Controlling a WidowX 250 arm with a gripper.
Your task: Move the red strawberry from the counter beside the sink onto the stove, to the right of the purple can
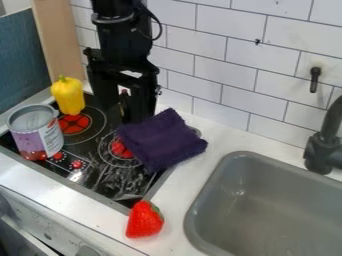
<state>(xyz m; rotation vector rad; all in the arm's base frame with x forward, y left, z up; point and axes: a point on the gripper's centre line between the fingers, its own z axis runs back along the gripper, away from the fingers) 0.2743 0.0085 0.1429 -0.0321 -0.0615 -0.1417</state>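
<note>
Camera view | claw (124, 114) standing open, hold can't be told | tips perhaps behind purple cloth (162, 141)

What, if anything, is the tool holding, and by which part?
It cannot be told: the tool is by the far edge of the purple cloth, grip unclear.

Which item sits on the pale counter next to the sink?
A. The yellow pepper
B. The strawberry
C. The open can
B: the red strawberry rests on the pale counter just left of the sink, while the yellow pepper and open can stand over at the stove.
</note>
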